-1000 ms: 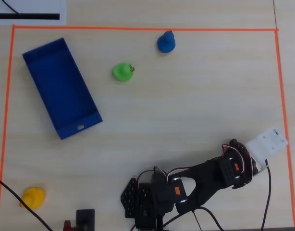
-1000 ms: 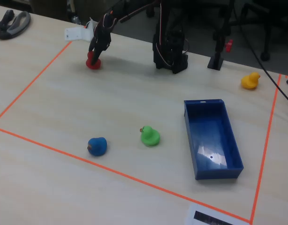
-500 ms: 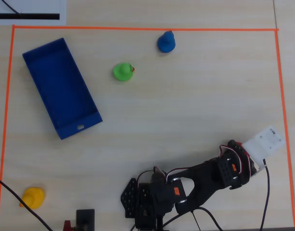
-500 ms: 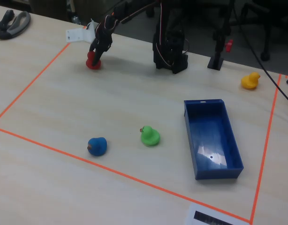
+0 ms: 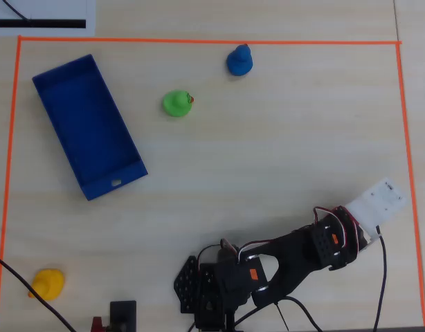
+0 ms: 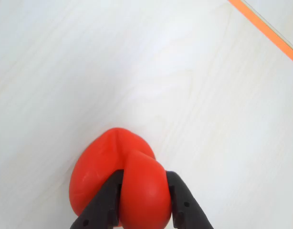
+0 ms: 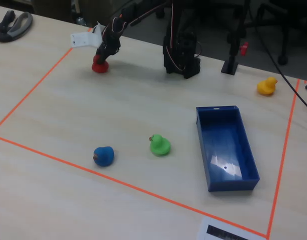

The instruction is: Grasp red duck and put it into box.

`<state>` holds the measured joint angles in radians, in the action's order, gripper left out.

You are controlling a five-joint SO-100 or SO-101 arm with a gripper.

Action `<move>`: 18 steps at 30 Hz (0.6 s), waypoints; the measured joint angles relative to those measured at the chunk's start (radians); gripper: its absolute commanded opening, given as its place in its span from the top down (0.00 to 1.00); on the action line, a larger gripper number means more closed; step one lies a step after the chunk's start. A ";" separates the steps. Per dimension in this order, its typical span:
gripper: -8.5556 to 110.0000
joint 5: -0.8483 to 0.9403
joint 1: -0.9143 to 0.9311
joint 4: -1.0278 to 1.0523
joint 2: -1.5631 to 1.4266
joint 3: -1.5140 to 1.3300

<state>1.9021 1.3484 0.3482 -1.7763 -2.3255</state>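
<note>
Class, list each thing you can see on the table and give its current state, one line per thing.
red duck: pinched by the tool, on the table
tool: shut on the red duck
box: open, empty
green duck: upright, free
blue duck: free on the table
yellow duck: upright, inside the orange tape

Red duck (image 6: 119, 179) between black fingers (image 6: 102, 202); dark-blue box (image 5: 88, 124); green duck (image 5: 176, 104), blue duck (image 5: 239, 61), yellow duck (image 5: 48, 283); orange tape border (image 5: 212, 41).

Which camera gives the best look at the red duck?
The wrist view: the red duck fills it, pinched by the gripper. The fixed view shows it small; in the overhead view the arm hides it.
</note>
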 measured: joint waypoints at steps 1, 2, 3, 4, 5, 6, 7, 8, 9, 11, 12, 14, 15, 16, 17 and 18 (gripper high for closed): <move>0.93 0.000 0.000 0.000 0.000 0.000; 0.93 0.000 0.000 0.005 0.000 0.002; 0.93 0.000 0.000 0.017 -0.002 0.005; 0.93 -0.006 0.000 0.037 -0.005 0.009; 0.93 -0.017 0.000 0.067 -0.012 0.018; 0.93 -0.035 -0.003 0.110 -0.020 0.038; 0.93 -0.058 -0.006 0.166 -0.028 0.060; 0.93 -0.087 -0.017 0.222 -0.038 0.078; 0.93 -0.126 -0.038 0.268 -0.054 0.097; 0.93 -0.235 -0.089 0.339 -0.095 0.144; 0.93 -0.290 -0.124 0.377 -0.121 0.178; 0.93 -0.430 -0.209 0.480 -0.186 0.256; 0.93 -0.502 -0.259 0.545 -0.222 0.298; 0.93 -0.574 -0.316 0.617 -0.259 0.342; 0.93 -0.643 -0.382 0.690 -0.299 0.388; 0.93 -0.707 -0.457 0.765 -0.337 0.433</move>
<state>1.1950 0.8912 1.1137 -2.1138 -1.8929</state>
